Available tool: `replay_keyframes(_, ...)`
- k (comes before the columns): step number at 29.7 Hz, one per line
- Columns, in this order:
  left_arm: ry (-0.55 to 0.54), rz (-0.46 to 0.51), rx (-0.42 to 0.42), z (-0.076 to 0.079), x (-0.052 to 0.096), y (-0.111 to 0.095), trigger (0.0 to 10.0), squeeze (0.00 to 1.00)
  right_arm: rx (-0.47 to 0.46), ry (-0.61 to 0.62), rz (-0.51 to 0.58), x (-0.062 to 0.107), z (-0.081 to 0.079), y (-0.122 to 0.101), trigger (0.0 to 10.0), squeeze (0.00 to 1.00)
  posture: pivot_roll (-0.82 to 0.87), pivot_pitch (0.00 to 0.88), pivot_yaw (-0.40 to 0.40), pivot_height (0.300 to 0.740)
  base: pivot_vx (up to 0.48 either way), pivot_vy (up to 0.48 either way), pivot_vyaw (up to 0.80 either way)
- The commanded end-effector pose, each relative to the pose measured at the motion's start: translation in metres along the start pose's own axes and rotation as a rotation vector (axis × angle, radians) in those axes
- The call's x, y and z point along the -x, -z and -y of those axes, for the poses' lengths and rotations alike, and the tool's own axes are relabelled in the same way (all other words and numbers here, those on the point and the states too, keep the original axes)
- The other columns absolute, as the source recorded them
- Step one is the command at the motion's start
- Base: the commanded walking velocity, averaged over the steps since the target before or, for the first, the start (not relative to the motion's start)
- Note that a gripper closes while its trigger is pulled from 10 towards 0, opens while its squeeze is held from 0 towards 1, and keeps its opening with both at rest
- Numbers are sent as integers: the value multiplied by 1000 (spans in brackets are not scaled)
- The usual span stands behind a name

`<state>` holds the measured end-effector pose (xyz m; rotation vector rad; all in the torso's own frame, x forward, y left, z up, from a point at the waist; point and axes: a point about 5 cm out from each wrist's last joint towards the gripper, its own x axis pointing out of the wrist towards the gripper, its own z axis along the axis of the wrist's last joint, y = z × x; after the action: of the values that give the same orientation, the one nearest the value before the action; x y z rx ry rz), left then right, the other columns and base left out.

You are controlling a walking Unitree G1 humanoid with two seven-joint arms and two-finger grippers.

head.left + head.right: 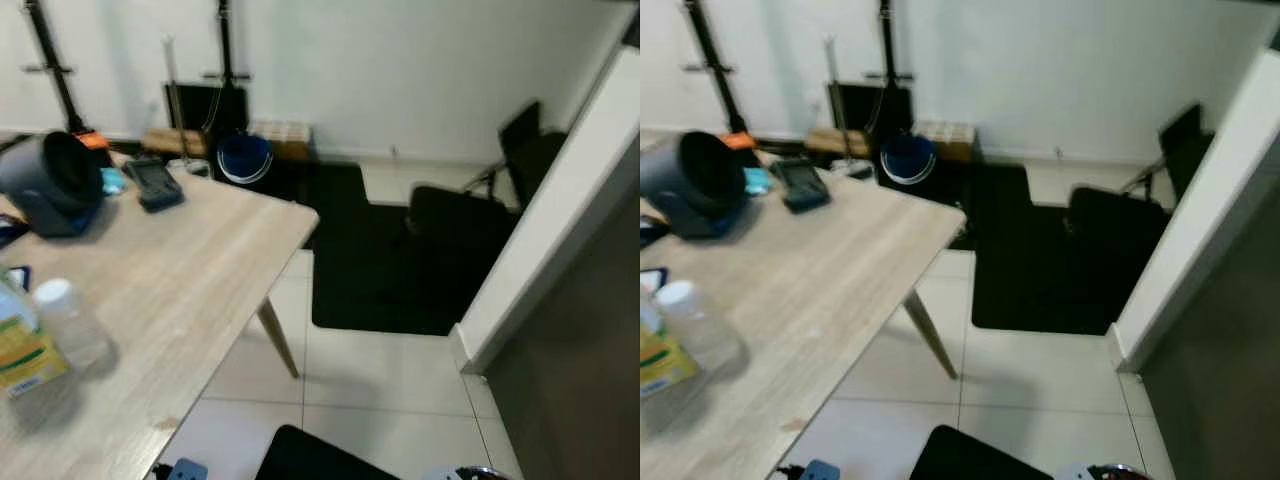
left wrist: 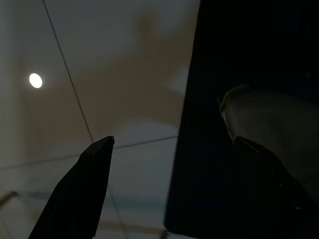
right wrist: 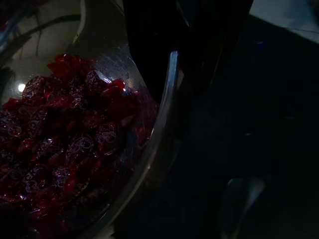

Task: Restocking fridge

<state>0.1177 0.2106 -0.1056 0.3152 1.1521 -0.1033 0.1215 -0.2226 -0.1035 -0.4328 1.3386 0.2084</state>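
Right tool grips metal bowl rim (red candies inside); left tool released.

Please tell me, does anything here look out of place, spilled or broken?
Nothing looks spilled or broken. The bottle stands upright on the table. The right gripper holds a metal bowl of red wrapped candies by its rim, and none have fallen out.

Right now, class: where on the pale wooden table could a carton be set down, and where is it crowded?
Free: the pale wooden table between its right corner, the dark handheld device and the clear white-capped bottle. Crowded: the left edge, by the black cylindrical appliance and yellow-green carton.
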Motion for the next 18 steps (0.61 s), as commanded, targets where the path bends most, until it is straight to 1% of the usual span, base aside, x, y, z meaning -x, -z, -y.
replay_keyframes(1, 9, 12, 8, 1, -1, -4, 10000, 0, -4, 26, -7, 1, 6, 2, 10000, 0, 16, 0, -2, 740, 0, 0, -775)
replay_keyframes(18, 26, 7, 14, 7, -1, -3, 10000, 0, -12, 31, -18, 1, 7, 5, 10000, 0, 16, 0, -4, 740, 0, 0, -781)
